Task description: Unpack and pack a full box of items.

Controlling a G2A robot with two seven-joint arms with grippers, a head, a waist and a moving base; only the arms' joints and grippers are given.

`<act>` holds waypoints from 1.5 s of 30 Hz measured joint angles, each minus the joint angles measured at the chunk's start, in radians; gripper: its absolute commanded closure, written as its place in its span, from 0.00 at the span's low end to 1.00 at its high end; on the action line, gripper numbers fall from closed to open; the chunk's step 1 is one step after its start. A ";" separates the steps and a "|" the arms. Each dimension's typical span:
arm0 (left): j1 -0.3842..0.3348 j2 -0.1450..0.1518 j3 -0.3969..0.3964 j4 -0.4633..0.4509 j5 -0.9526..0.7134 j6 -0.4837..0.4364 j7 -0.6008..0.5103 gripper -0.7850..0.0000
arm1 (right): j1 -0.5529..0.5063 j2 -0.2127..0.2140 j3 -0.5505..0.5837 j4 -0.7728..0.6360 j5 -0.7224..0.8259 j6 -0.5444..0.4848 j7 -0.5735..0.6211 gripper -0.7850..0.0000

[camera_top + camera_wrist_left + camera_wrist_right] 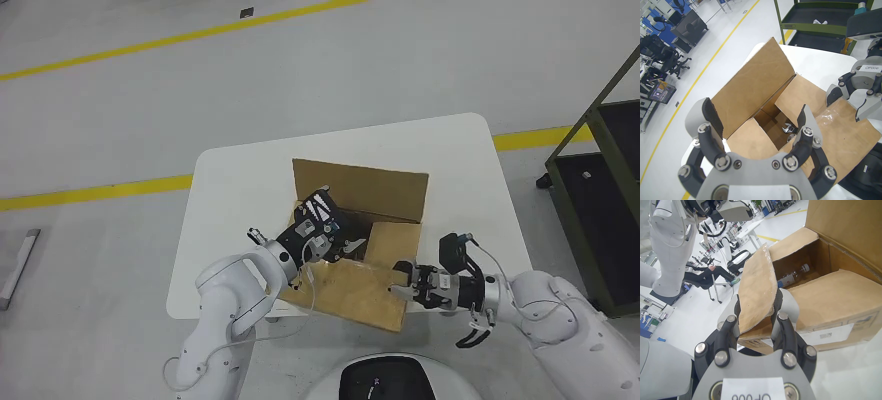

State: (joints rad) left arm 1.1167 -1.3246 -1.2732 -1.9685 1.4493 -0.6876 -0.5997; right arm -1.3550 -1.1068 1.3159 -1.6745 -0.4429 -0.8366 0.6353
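The cardboard box (365,190) is found on the table (450,150), toward the edge nearest the robot, with its top open. The far flap (753,79) stands upright, and the near flap (355,290) is folded outward over that edge. Two of the items can be made out inside. An adjustable wrench (789,129) lies flat on the bottom, close to one wall and partly hidden. A bottle (793,276) with a pale cap lies on its side against the bottom.

The wrench is judged to be rigid, smooth metal, heavy for its bulk. It would best be taken across the flat of its handle, not at the head, with a firm pinch so that it does not slip. Because it lies deep, a steep, straight descent between the inner flaps is called for. The bottle is round and is expected to roll if nudged. It would be held most securely across the middle of its body. Whether it is glass or plastic cannot be told, so a gentle squeeze is advised. The box itself is taken to be light. Its walls are stiff, but its flaps bend easily at the creases, and the strip of clear tape on the near flap is likely to be slick.

The left gripper (756,106) is held above the opening, spread wide with nothing in it. A corner of the near flap sits in the right gripper (757,306). Whether that gripper is clamped on the flap cannot be told.
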 measured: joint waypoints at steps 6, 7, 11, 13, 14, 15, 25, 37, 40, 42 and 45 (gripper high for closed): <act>0.000 0.000 0.000 0.000 0.000 0.000 0.000 0.00 | 0.012 0.007 -0.012 -0.010 0.031 0.011 0.028 1.00; 0.000 0.000 0.000 0.000 0.000 0.000 0.000 0.00 | 0.012 0.008 -0.012 -0.011 0.032 0.012 0.029 1.00; 0.000 0.000 0.000 0.000 0.000 0.000 0.000 0.00 | 0.013 0.012 -0.014 -0.017 0.018 0.014 0.029 1.00; 0.000 0.000 0.000 0.000 0.000 0.000 0.000 0.00 | 0.013 0.014 -0.014 -0.019 0.009 0.015 0.025 1.00; 0.000 0.000 0.000 0.000 0.000 0.000 0.000 0.00 | 0.014 0.015 -0.012 -0.020 0.004 0.015 0.023 1.00; 0.002 0.000 0.000 -0.001 0.001 0.004 0.003 0.00 | 0.015 0.016 -0.009 -0.021 0.002 0.016 0.016 1.00; -0.003 0.007 -0.014 -0.034 -0.006 0.073 0.020 0.00 | 0.061 0.031 0.059 -0.053 -0.092 0.004 -0.037 1.00; -0.041 0.013 -0.042 -0.045 -0.044 0.167 -0.071 0.00 | 0.070 0.031 0.106 -0.167 -0.429 -0.017 -0.289 1.00; -0.050 0.014 -0.040 -0.034 -0.044 0.186 -0.098 0.00 | 0.031 0.031 0.101 -0.188 -0.542 -0.009 -0.361 1.00; -0.061 0.016 -0.032 -0.036 -0.016 0.184 -0.105 0.00 | 0.007 0.031 0.096 -0.194 -0.607 -0.005 -0.406 1.00; -0.068 0.019 -0.012 -0.028 0.026 0.162 -0.124 0.00 | -0.018 0.031 0.097 -0.195 -0.659 0.000 -0.476 1.00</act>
State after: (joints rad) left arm 1.0484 -1.3053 -1.2851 -1.9970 1.4753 -0.5254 -0.7238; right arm -1.3726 -1.0757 1.4129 -1.8694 -1.1020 -0.8367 0.1589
